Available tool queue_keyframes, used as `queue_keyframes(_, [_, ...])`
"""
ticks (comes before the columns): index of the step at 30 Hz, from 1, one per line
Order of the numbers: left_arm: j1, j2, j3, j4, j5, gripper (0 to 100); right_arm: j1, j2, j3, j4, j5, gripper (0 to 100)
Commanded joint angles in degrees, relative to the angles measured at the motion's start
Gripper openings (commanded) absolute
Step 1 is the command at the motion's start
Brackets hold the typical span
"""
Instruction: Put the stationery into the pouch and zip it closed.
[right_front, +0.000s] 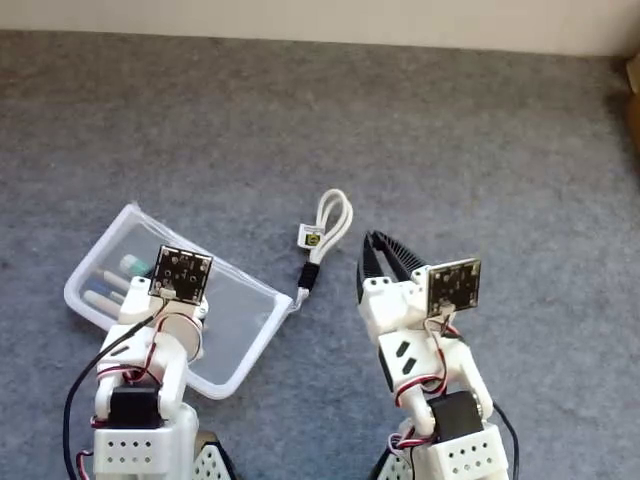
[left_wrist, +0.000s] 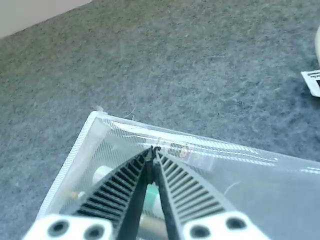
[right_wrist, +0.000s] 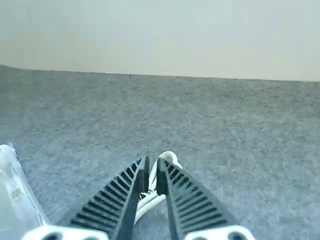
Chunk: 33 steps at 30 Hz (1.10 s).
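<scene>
The clear zip pouch (right_front: 240, 312) lies flat on the grey carpet at the left, with pens and markers (right_front: 108, 280) inside it. My left arm (right_front: 165, 345) hangs over its middle. In the left wrist view my left gripper (left_wrist: 152, 151) is shut, tips resting at the pouch's (left_wrist: 240, 170) zip edge, a white-capped pen (left_wrist: 102, 175) beneath. A zip pull (right_front: 308, 278) with a white cord loop (right_front: 333, 215) and tag (right_front: 312, 236) trails off the pouch's right corner. My right gripper (right_front: 370, 240) is shut just right of the cord, above the carpet; the loop (right_wrist: 167, 157) lies past its tips (right_wrist: 151, 162).
Grey carpet (right_front: 450, 130) stretches open beyond both arms up to a pale wall (right_wrist: 160, 35). A wooden object (right_front: 634, 100) shows at the far right edge. The tag (left_wrist: 312, 82) lies on the carpet by the pouch.
</scene>
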Motion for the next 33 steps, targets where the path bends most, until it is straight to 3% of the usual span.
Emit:
queue_keyframes(1, [-0.57, -0.57, 1.27, 0.09, 0.35, 1, -0.31, -0.48, 5.32, 0.22, 0.0, 2.4])
queue_keyframes(5, [-0.57, -0.22, 1.27, 0.35, 0.44, 1, -0.31, -0.48, 7.96, 7.96, -0.09, 2.4])
queue_keyframes(19, [3.47, -0.4, 1.27, 18.81, 0.44, 1, -0.31, -0.48, 8.04, 39.87, -0.09, 2.4])
queue_keyframes(33, [3.65, -0.48, 1.27, 22.95, 0.44, 1, -0.31, -0.48, 8.04, 45.23, -0.09, 2.4])
